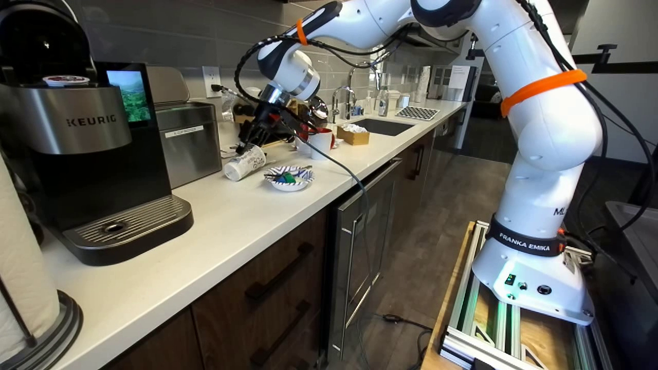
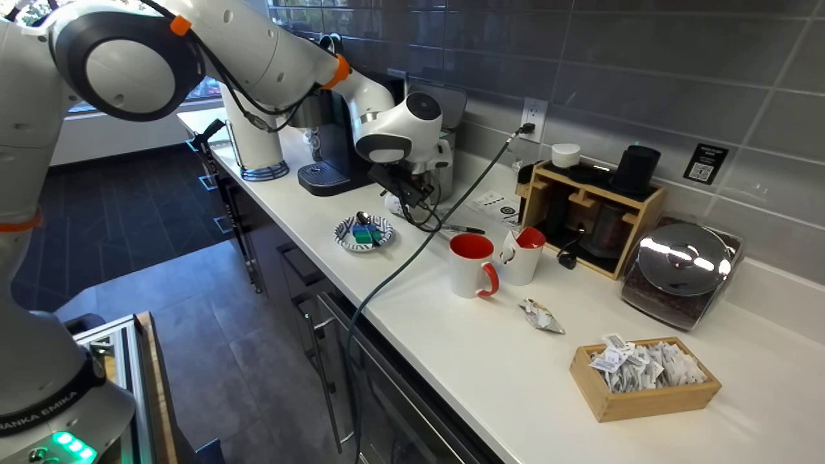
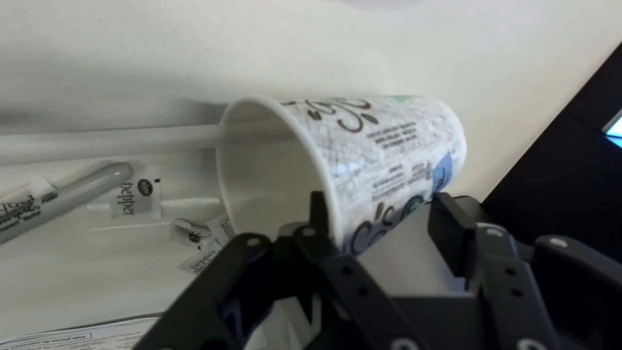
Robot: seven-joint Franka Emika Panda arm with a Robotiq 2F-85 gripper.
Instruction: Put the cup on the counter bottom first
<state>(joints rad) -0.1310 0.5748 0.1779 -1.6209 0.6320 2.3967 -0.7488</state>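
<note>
The cup [image 1: 245, 163] is a white printed paper cup lying on its side on the white counter [image 1: 221, 216]. It is mostly hidden behind the gripper in an exterior view [image 2: 394, 205]. In the wrist view the cup [image 3: 388, 141] has its mouth to the left and its base to the right. My gripper [image 3: 381, 214] is open with its fingers apart at the cup's lower side. The left fingertip overlaps the mouth by the rim; the right one is by the base. I cannot tell whether they touch it. In an exterior view my gripper [image 1: 247, 143] is just above the cup.
A blue-patterned bowl [image 2: 345, 240] sits close to the cup. A black coffee machine [image 1: 97, 121] and steel box [image 1: 190, 146] stand nearby. A red-lined mug [image 2: 467, 264] stands along the counter. A white rod [image 3: 107, 143] reaches the cup's mouth; a grey marker [image 3: 73, 199] lies near it.
</note>
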